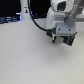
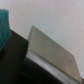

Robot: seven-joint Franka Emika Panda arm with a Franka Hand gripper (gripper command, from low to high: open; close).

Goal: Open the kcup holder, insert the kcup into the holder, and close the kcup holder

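Note:
My gripper is the black shape at the exterior view's right, with small green patches along its edges. It hangs from the white arm over the pale tabletop; blur hides how the fingers stand. Up close in the wrist view, my gripper shows as a dark body [image 2: 12,62] with a grey shiny flat panel [image 2: 52,50] on it. A teal-green shape [image 2: 4,25] sits at that picture's edge. It is the pad on one of my fingers. My fingers show in the wrist view.
A pale tabletop [image 1: 27,57] spreads across the exterior view's left and front. A black cable [image 1: 34,15] arcs down from the arm, in front of dark clutter [image 1: 10,20] along the back edge.

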